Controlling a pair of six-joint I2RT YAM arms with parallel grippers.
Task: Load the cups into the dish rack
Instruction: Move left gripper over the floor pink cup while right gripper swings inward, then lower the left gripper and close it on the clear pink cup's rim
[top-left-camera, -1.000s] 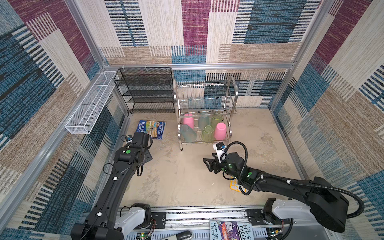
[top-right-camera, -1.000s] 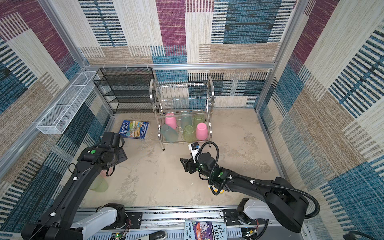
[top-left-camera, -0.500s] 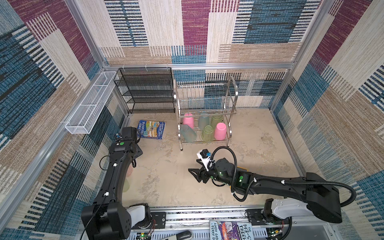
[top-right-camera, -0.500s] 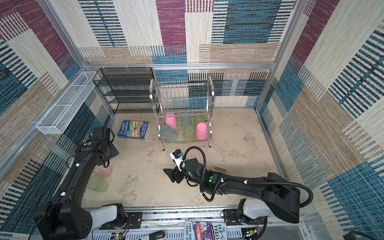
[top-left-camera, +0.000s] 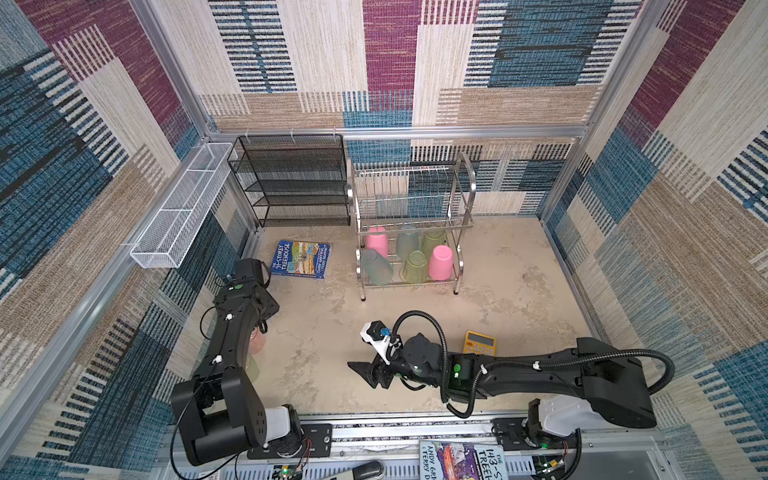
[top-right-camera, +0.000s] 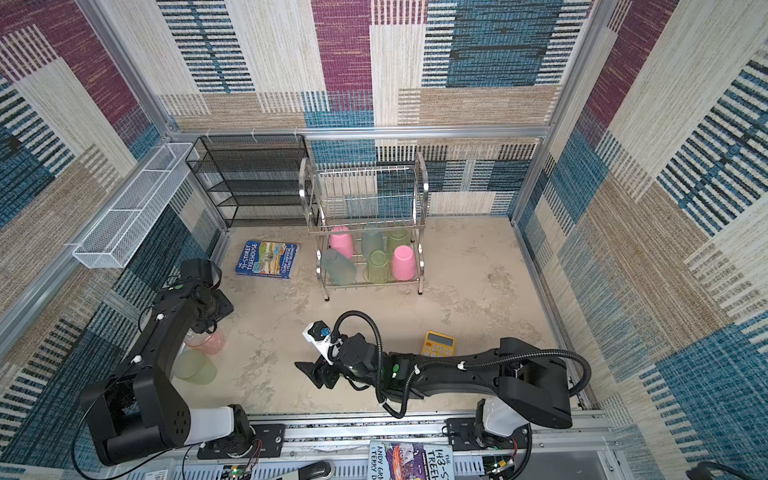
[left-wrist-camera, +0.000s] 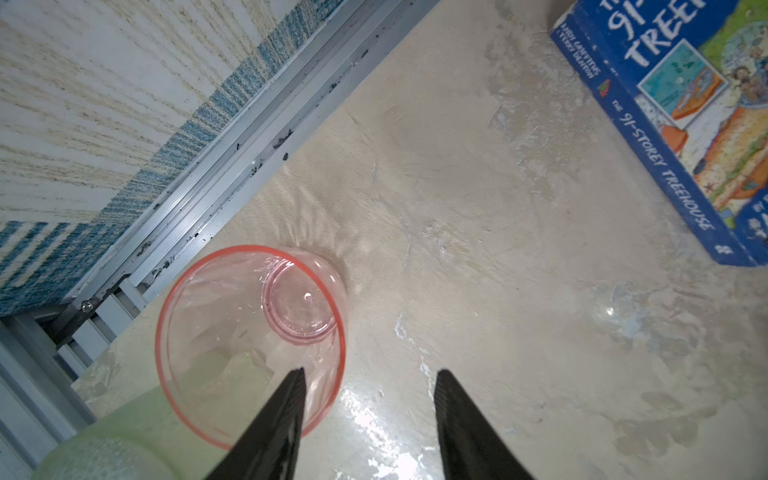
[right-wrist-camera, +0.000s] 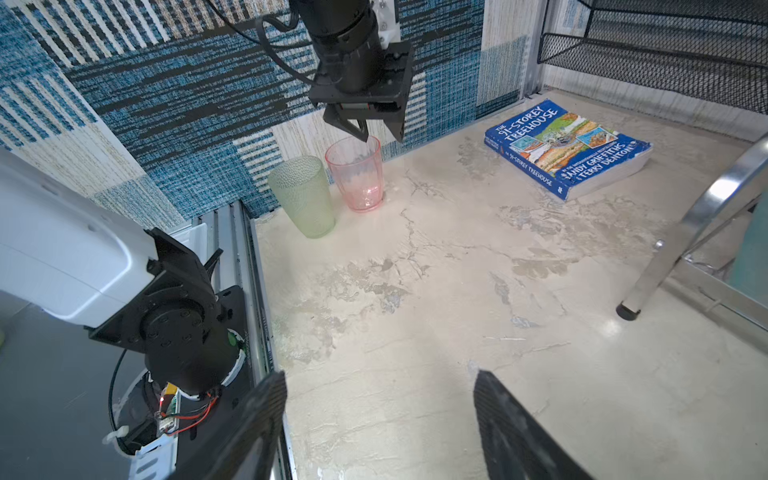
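Dish rack (top-left-camera: 415, 227), both top views: at the back of the table, just right of the black mesh shelf (top-left-camera: 291, 178); six cups (top-left-camera: 440, 262) on the lower tier.
Salmon cup (top-right-camera: 212, 341), top view: on the table by the left wall, partly under the left arm, well apart from the dish rack.
Green cup (top-right-camera: 193, 365), top view: just beside the salmon cup, on the side nearer the robot base.
Right gripper (top-left-camera: 361, 370), both top views: low over the middle of the table, jaws spread, nothing held.
Calculator (top-left-camera: 480, 343), both top views: flat on the table beside the right arm.
Left gripper (left-wrist-camera: 370, 372), left wrist view: jaws apart, astride the salmon cup's wall, one finger (left-wrist-camera: 286, 399) inside the mouth, the other outside and clear of it; not yet gripping.
Book (left-wrist-camera: 685, 124), left wrist view: flat on the table, well apart from the salmon cup.
Left gripper (right-wrist-camera: 380, 135), right wrist view: above the upright salmon cup (right-wrist-camera: 357, 174), one fingertip dipped past the rim.
Right gripper (right-wrist-camera: 380, 376), right wrist view: fingers wide, only table between them.
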